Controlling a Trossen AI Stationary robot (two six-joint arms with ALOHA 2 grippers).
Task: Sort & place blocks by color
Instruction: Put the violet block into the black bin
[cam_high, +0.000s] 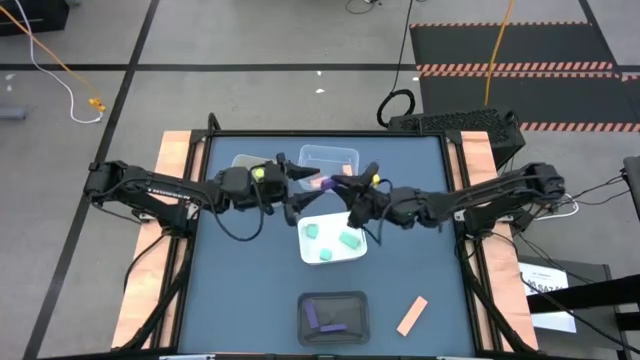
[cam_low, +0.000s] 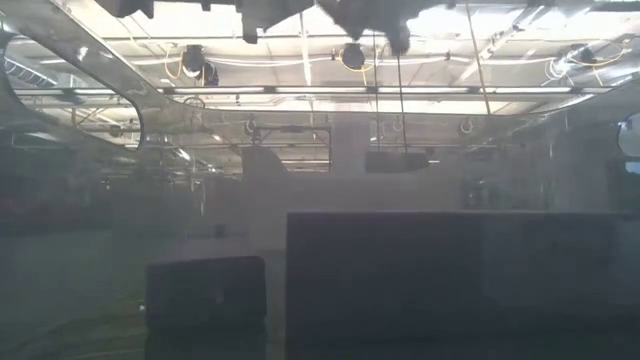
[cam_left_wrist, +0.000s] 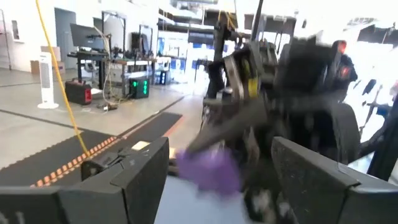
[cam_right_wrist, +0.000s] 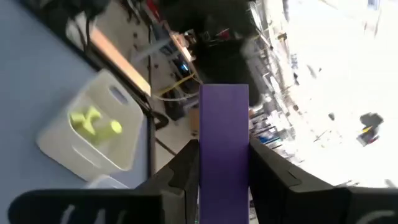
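High view: both dark arms meet over the upper middle of the blue-grey table mat. The left gripper (cam_high: 303, 192) has its fingers spread, released, tips toward a purple block (cam_high: 325, 184) that sits between the two grippers. The right gripper (cam_high: 349, 195) is clamped on that block. Below them in the frame, a white square tray (cam_high: 309, 250) holds three mint-teal blocks (cam_high: 349, 240); a dark tray (cam_high: 355, 300) at lower centre holds purple bars (cam_high: 325, 316); a peach-orange bar (cam_high: 412, 316) lies loose at lower right. A clear tray and a pale one sit at upper centre. Low view: hazy; only dark arm parts along the top edge. Left wrist view: blurred purple block (cam_left_wrist: 211, 171) beyond the parted fingers (cam_left_wrist: 134, 177). Right wrist view: smooth flat-sided purple bar (cam_right_wrist: 223, 149) upright, pinched between both fingers (cam_right_wrist: 180, 171); a pale tray (cam_right_wrist: 124, 152) with yellow-green blocks (cam_right_wrist: 92, 123) at left.
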